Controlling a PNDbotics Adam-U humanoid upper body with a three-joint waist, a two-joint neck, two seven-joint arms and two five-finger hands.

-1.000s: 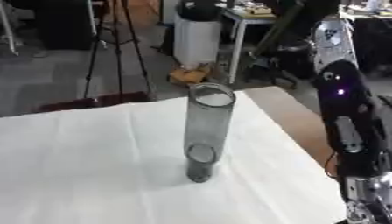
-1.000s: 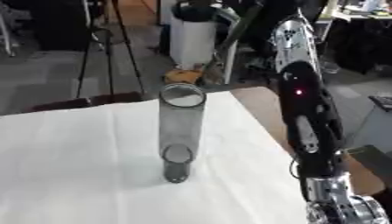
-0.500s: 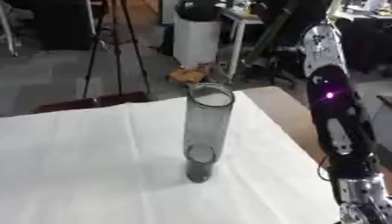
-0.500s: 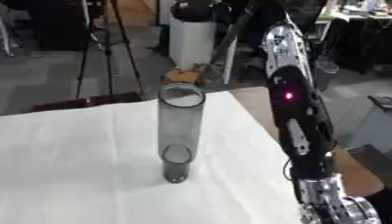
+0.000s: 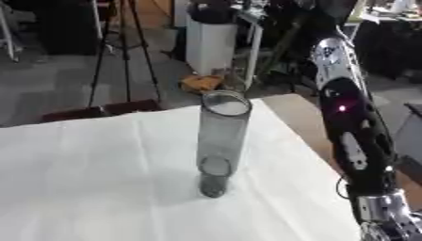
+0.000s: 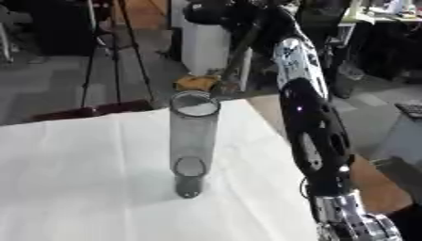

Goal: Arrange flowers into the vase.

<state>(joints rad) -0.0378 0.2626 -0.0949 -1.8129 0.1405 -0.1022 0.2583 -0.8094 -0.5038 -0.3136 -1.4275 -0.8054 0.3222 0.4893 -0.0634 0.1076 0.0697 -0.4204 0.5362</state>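
Tall smoky glass vase (image 5: 221, 141) upright on the white tablecloth (image 5: 91, 179).

Nothing shows inside it. The right arm (image 6: 313, 141) runs up the table's right edge; its hand is at the top of the picture, fingers impossible to tell. A tripod (image 5: 124, 52) stands beyond.

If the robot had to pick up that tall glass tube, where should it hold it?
Probably around the middle of the vase, coming from the right, where the right arm already is. It stands upright, tall and narrow on the white cloth, so a sideways wrap suits it.
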